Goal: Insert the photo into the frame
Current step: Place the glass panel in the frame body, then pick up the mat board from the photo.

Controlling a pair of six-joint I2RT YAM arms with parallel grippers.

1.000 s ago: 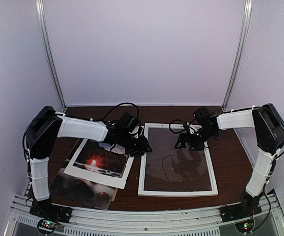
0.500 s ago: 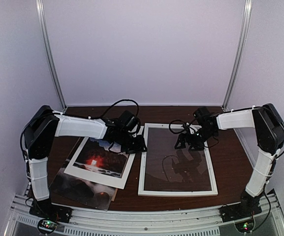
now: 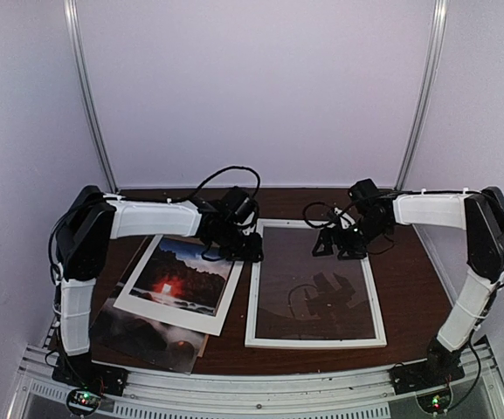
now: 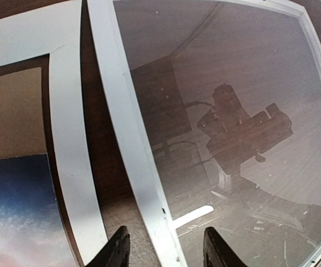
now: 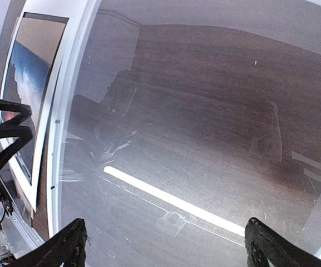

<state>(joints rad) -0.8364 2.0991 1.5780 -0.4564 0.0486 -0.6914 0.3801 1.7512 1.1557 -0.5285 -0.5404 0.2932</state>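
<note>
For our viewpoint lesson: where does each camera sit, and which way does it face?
Top external: above, behind the robot, facing down; left arm, right arm show.
Left wrist: above the frame edge, facing down; left end effector shows.
Right wrist: over the glass, facing down; right end effector shows.
Shared: both wrist views catch the frame and the photo.
</note>
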